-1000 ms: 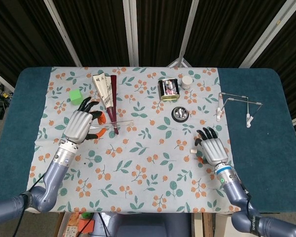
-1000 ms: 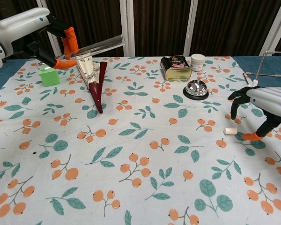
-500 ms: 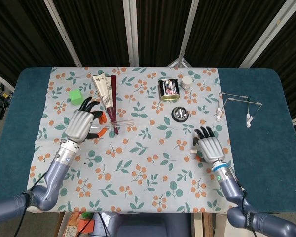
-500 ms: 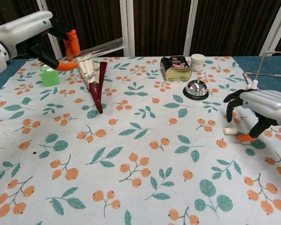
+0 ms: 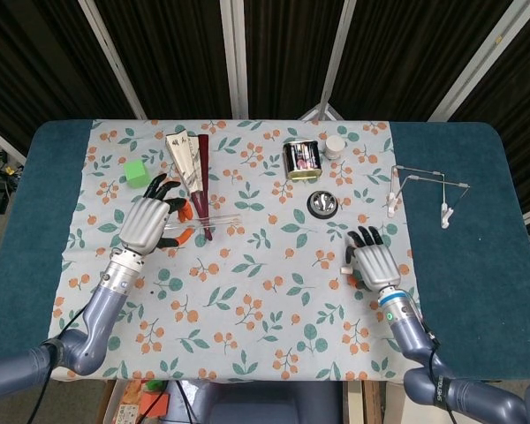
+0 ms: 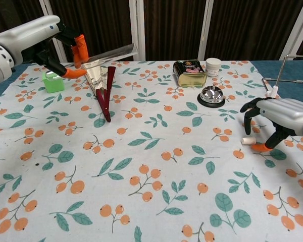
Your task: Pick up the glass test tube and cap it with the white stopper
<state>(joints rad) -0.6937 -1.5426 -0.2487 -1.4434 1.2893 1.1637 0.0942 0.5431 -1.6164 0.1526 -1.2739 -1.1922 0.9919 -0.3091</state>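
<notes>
Holding the glass test tube (image 6: 107,52) off the cloth, your left hand (image 5: 147,223) pinches it between thumb and fingers near one end, so the tube lies almost level above the folded fan (image 6: 102,80), with its free end pointing toward the middle of the table. Your right hand (image 6: 279,117) hangs low over the patterned tablecloth (image 6: 156,166) with its fingers curled down and apart, grasping nothing. The white stopper (image 6: 248,140) lies on the cloth right by those fingertips; you cannot tell whether they touch it. Behind, a green cube (image 6: 53,81) sits near your left hand, and a tin box (image 6: 189,72), a small white jar (image 6: 213,66) and a desk bell (image 6: 211,95) stand farther back.
</notes>
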